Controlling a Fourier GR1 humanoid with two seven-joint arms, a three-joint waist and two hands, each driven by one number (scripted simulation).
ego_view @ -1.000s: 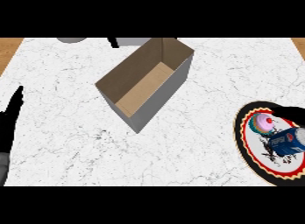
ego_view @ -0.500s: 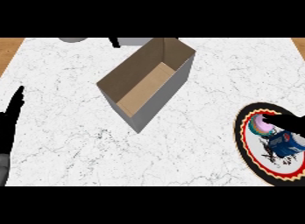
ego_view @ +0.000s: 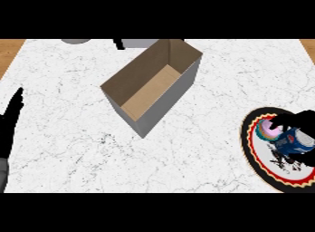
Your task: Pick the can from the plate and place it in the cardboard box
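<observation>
My tabletop (ego_view: 66,90) is white marble with grey veins. The cardboard box (ego_view: 153,84) is tan inside, grey outside. The plate (ego_view: 264,154) shows black, red and yellow rings. The can (ego_view: 295,141) is blue; my fingers (ego_view: 307,120) are black.

path plate (ego_view: 254,149) > box (ego_view: 153,86): bare marble counter (ego_view: 213,81) btwn, I see nothing in the way
box top: open, tall walls
left hand (ego_view: 3,131): left edge, well apart

Right hand (ego_view: 312,123) round can (ego_view: 295,141) on plate (ego_view: 259,159)
</observation>
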